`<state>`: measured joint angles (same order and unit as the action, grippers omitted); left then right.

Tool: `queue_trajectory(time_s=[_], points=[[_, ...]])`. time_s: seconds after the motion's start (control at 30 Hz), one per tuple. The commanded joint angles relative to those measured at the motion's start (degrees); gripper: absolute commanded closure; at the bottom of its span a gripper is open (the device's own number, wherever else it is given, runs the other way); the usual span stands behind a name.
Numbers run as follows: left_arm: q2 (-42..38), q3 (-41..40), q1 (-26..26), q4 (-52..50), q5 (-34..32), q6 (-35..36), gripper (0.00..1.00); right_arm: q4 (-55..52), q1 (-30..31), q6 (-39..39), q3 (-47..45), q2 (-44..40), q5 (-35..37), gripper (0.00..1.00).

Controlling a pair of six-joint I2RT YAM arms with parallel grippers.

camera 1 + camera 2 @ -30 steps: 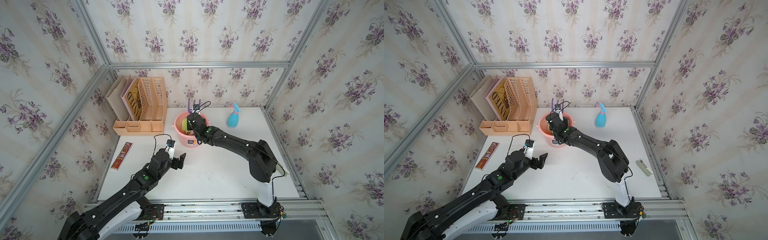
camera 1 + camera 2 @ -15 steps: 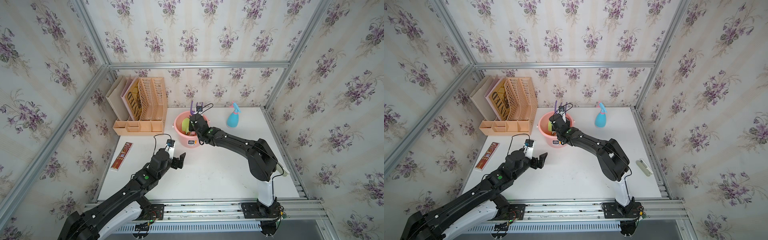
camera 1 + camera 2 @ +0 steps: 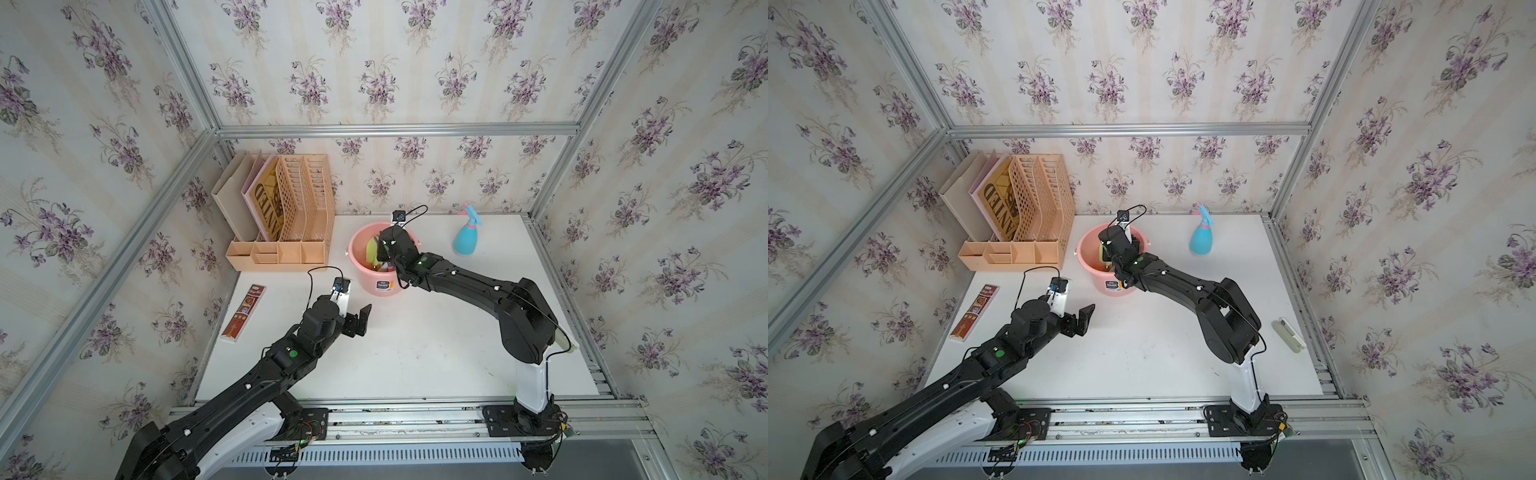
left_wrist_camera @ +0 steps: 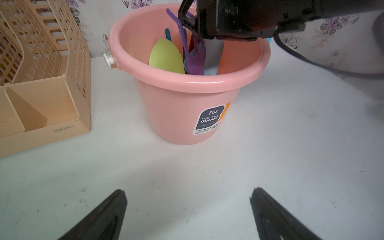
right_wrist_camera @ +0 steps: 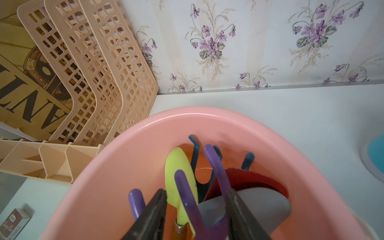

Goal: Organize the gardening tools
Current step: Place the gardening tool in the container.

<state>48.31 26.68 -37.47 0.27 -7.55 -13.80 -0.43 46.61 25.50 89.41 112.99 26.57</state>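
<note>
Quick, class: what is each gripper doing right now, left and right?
Left gripper: open, holding nothing.
Right gripper: open, its jaws either side of the purple fork in the bucket.

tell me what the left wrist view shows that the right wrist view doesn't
Only left wrist: the label on the pink bucket, and the left gripper with open fingers. Only right wrist: the small brown box and the lettered board in the beige organiser. Both: bucket, organiser, green trowel, purple fork.
</note>
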Motion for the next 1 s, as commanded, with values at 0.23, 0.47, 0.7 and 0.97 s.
queue_trajectory(time_s=[0.23, 0.47, 0.7, 0.97], points=[[1.33, 0.83, 0.03, 0.04, -2.88, 1.58, 0.01, 0.92, 0.33, -1.55, -3.8, -10.18, 0.27, 0.25], [2.41, 2.39, 0.04, -0.71, -6.31, 3.03, 0.01, -1.78, 0.11, -4.85, -8.64, -18.71, -0.4, 0.03], [3.43, 1.7, 0.17, 0.12, -11.7, 5.72, 0.01, 1.3, -4.03, -10.25, -26.79, -34.1, -5.35, 0.0], [3.77, -1.58, 1.11, 7.58, -23.11, 13.54, 0.01, 8.81, -16.09, -14.33, -49.13, -51.7, 0.93, 0.0]])
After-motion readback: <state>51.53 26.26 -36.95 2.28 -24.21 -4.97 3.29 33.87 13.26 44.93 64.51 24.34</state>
